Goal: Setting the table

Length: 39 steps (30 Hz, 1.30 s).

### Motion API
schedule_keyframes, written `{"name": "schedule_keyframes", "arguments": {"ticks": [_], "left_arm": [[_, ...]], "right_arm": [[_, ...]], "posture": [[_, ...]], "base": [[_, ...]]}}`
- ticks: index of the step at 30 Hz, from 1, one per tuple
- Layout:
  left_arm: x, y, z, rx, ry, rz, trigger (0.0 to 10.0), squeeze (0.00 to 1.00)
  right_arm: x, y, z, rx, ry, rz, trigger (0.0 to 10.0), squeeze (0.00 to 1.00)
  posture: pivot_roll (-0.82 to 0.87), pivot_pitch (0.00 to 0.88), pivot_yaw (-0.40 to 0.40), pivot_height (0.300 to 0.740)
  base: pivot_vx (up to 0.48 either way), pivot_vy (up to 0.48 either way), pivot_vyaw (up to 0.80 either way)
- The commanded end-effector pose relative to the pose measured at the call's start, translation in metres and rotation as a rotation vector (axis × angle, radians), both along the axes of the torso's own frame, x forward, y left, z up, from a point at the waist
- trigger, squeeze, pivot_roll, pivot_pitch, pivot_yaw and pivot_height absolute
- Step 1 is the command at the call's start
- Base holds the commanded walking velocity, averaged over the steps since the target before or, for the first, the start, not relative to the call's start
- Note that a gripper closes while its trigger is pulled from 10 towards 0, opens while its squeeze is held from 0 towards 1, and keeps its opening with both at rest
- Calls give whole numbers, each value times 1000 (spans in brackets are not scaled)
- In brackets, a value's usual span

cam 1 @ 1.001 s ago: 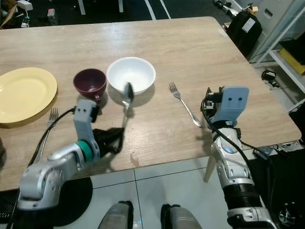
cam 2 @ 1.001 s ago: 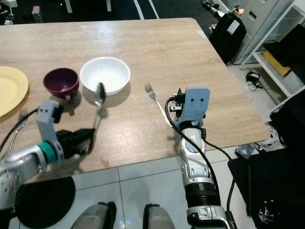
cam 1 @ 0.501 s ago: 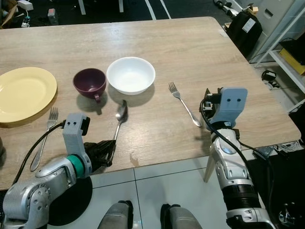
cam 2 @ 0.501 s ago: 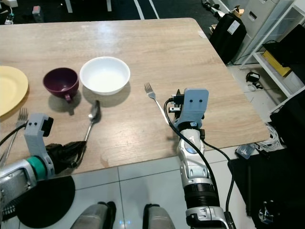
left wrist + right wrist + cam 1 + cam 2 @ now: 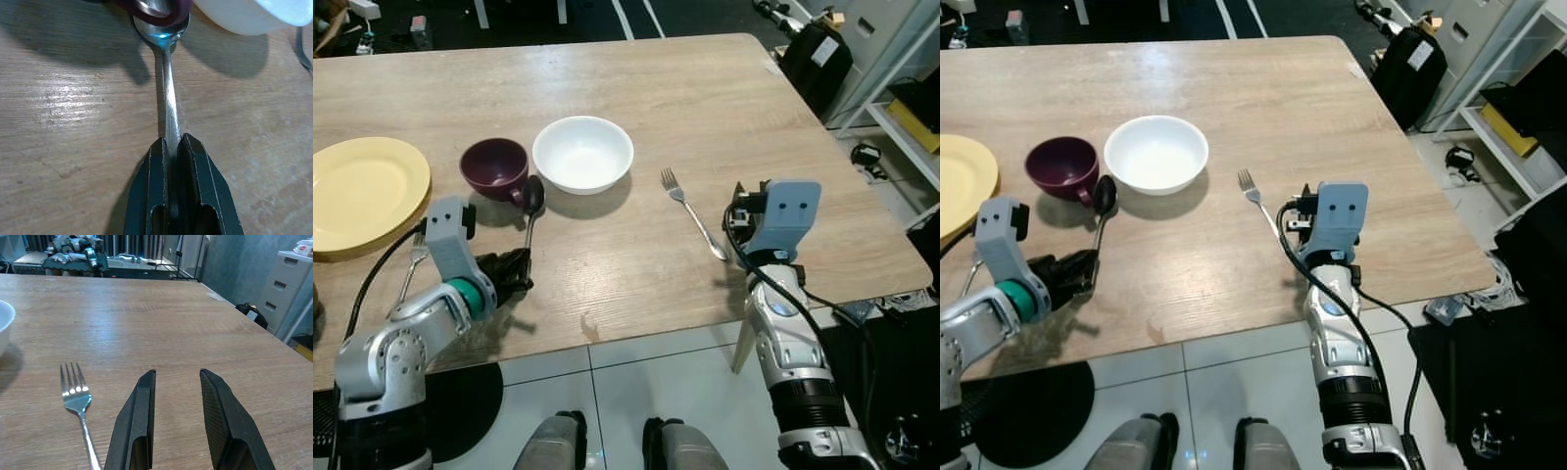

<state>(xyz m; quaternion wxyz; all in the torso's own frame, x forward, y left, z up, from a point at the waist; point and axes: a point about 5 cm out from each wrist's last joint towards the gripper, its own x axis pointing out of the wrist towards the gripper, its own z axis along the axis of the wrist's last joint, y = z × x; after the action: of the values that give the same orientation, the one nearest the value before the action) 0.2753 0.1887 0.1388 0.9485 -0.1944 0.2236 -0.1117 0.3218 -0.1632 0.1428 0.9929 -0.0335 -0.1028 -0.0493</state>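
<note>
The left end effector (image 5: 172, 152) grips a spoon (image 5: 530, 208) beside the purple cup (image 5: 494, 167). The right end effector (image 5: 177, 382) is open by a fork (image 5: 692, 224).

Steel spoon (image 5: 530, 209) in left tool (image 5: 172, 157), bowl end touching purple cup (image 5: 494, 167).

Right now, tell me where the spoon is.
The spoon is held by its handle in the left pincer, at the table's near left; its bowl touches the purple cup, just left of the white bowl.
</note>
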Motion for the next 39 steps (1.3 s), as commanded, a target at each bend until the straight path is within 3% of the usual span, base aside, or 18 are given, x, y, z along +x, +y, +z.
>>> {"name": "schedule_keyframes", "arguments": {"ticks": [1, 7, 9, 15, 16, 28, 29, 31, 33, 36, 39], "left_arm": [[1, 3, -4, 12, 13, 27, 10000, 0], [13, 1, -4, 17, 4, 64, 10000, 0], [17, -8, -7, 23, 7, 62, 10000, 0], [18, -17, -9, 48, 1, 49, 10000, 0], [19, -21, -9, 60, -13, 40, 10000, 1000], [22, -37, -3, 82, -73, -23, 10000, 1000], [20, -39, -2, 118, -98, -40, 10000, 0], [20, -39, -2, 118, -98, -40, 10000, 0], [17, -43, 7, 237, -197, -90, 10000, 0], [16, -43, 13, 283, -242, -109, 10000, 0], [9, -38, 27, 352, -331, -153, 10000, 0]], "right_arm": [[-3, -2, -4, 1, 18, -8, 10000, 0], [-3, -3, -5, 2, 18, -14, 10000, 0], [-3, -3, -4, 2, 16, -15, 10000, 0], [-2, -3, -3, 3, 14, -16, 10000, 0], [-2, -3, -3, 4, 14, -16, 10000, 0], [-1, -2, -1, 4, 9, -13, 10000, 0], [0, -2, -1, 4, 8, -13, 10000, 0], [0, -2, -1, 4, 8, -13, 10000, 0], [0, 1, -2, 0, 12, 2, 10000, 0], [2, 7, -4, -14, 37, 48, 10000, 0], [7, 24, -5, -106, 76, 228, 10000, 0]], "posture": [[109, 80, 27, 740], [102, 79, 25, 740], [99, 78, 26, 740], [99, 77, 25, 740], [99, 74, 24, 740], [98, 64, 29, 740], [99, 61, 28, 740], [99, 61, 28, 740], [104, 58, 28, 740], [110, 56, 29, 740], [123, 57, 23, 740]], "base": [[0, 0, 0], [0, 0, 0], [0, 0, 0], [0, 0, 0], [0, 0, 0], [0, 0, 0], [0, 0, 0], [0, 0, 0], [0, 0, 0], [0, 0, 0], [0, 0, 0]]}}
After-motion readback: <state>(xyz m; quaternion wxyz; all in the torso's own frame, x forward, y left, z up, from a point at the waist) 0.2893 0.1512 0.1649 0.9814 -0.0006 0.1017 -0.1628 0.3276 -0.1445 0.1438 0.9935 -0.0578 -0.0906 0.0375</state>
